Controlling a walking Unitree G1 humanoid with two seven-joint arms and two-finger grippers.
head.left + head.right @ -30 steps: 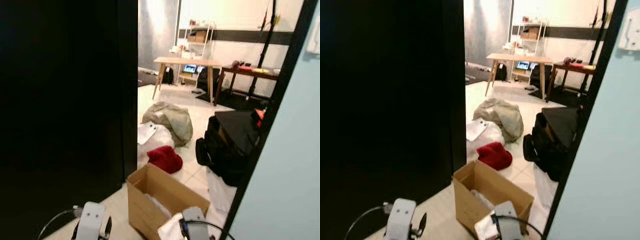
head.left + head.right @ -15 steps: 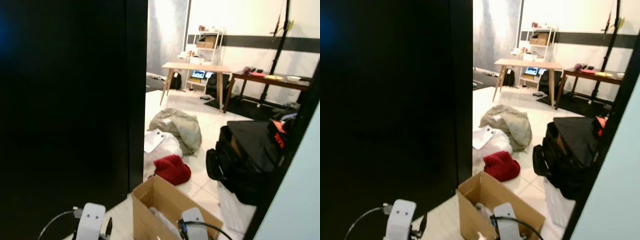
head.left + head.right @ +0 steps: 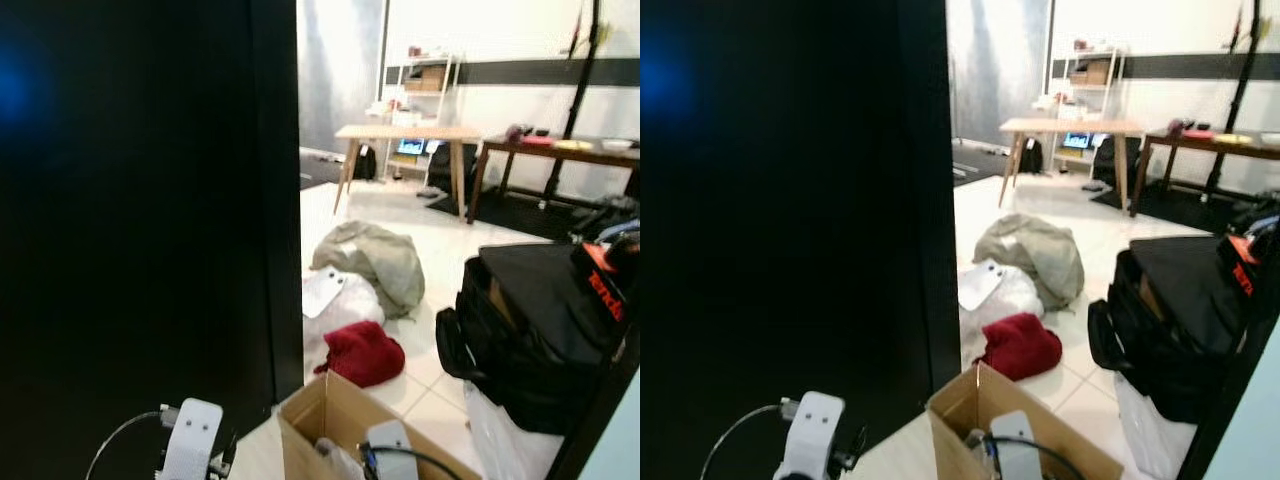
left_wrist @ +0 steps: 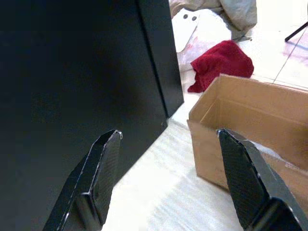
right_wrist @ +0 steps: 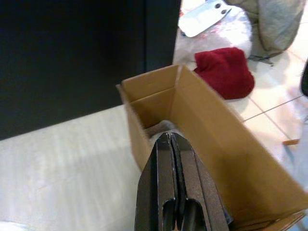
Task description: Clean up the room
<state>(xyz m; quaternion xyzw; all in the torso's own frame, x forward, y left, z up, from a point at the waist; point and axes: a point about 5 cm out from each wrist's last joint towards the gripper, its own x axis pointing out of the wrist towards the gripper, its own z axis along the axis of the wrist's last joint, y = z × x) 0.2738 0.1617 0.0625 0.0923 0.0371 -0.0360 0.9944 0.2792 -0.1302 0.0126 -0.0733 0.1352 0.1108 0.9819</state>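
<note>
Since a second ago the head camera has swung to the left, so the light blue wall has slid nearly out of sight and more of the big black bag (image 3: 540,330) shows. An open brown cardboard box (image 5: 211,139) sits on the pale floor (image 5: 62,163) beside a tall black panel (image 3: 140,230). Right pincer (image 5: 169,139) hangs over the box, its two black fingers pressed together on nothing. Left pincer (image 4: 168,139) is spread wide above the floor, next to the box. Just past the box lies a dark red cloth (image 3: 362,352), touching a white plastic bag (image 3: 335,300). Behind them slumps a grey-green sack (image 3: 372,262).
</note>
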